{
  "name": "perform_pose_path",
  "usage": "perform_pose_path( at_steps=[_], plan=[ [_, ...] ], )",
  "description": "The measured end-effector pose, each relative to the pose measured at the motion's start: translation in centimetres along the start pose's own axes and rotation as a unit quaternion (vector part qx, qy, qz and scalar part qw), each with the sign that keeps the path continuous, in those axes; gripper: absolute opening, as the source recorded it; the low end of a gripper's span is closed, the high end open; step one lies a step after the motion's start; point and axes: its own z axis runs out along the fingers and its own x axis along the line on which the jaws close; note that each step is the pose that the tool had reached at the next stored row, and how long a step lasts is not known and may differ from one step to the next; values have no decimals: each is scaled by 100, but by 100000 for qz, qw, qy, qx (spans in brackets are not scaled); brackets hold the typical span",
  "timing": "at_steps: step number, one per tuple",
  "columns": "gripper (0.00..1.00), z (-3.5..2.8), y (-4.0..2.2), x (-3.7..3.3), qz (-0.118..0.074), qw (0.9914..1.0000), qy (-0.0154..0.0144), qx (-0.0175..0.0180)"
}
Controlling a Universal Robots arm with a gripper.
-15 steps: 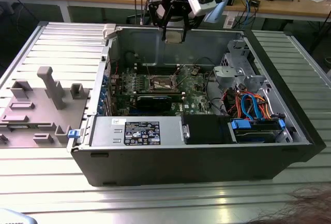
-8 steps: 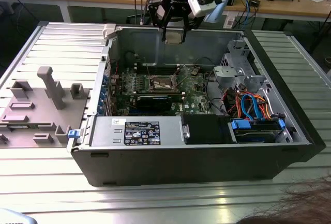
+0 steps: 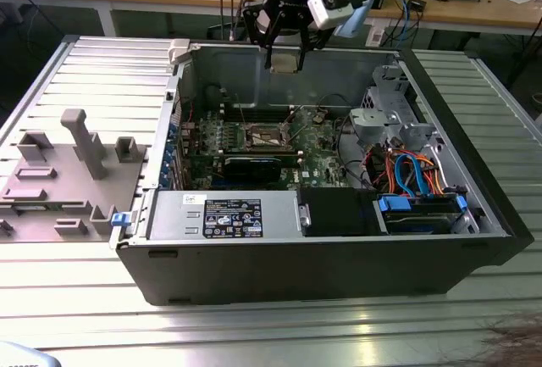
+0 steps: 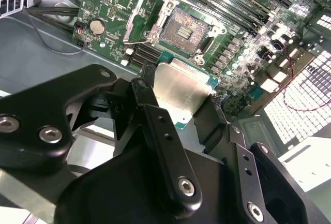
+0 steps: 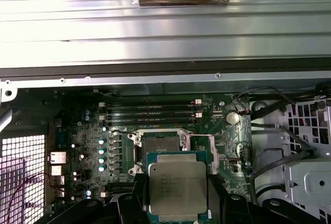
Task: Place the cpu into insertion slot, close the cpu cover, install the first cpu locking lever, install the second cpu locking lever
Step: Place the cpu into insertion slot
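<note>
Brushed matt silvery metal tops the cpu [image 4: 181, 89]; the hand [image 5: 177, 198] is smooth black.

You have the hand [image 3: 285, 49] clamped on the cpu [image 3: 285, 63], in the air over the far wall of the open computer case [image 3: 339, 272]. Inside the case, the insertion slot [image 3: 267, 136] sits on the green board [image 3: 323, 160], well apart from the chip. A labelled power supply [image 3: 224, 214] lies along the case's near wall. Beside the case, on the exterior view's left, a grey fixture [image 3: 76, 172] rests on the bench [image 3: 254, 333].
</note>
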Motion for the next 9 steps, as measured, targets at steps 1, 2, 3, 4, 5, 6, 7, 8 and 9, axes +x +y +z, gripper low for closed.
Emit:
perform_pose_path(
  at_steps=[1,2,3,4,5,6,7,8,9],
  plan=[
    [55,2,0,0,-2,100000,2,2],
    [55,4,0,0,0,100000,1,0],
    [55,6,-1,0,-2,100000,1,0],
    [55,8,-1,0,-3,100000,1,0],
    [55,10,-1,0,-2,100000,1,-1],
    [55,11,-1,0,-1,100000,1,1],
    [55,14,-1,0,1,100000,0,1],
    [55,15,-1,0,-2,100000,0,1],
    [55,17,-2,0,-2,100000,2,0]
  ],
)
